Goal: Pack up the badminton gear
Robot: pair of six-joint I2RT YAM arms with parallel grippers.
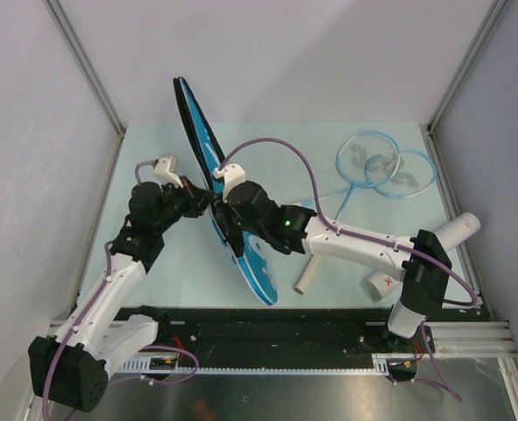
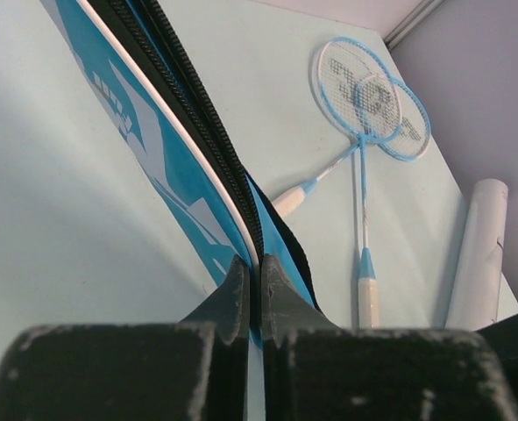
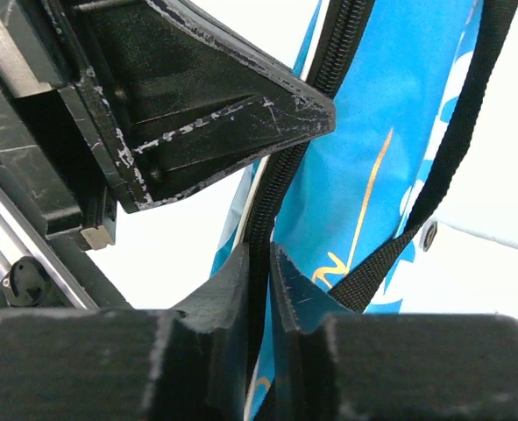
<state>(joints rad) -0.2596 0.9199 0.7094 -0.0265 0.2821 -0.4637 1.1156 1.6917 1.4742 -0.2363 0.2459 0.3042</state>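
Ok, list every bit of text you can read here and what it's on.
No text reads whole.
White print on the blue racket cover: cut off, unreadable.
Orange mark on the cover, right wrist view: illegible.
Red mark on the near end of the white tube: too small to read.

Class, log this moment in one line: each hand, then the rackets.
left hand: shut on racket cover zip edge | right hand: shut on same edge | rackets: on table, unpacked
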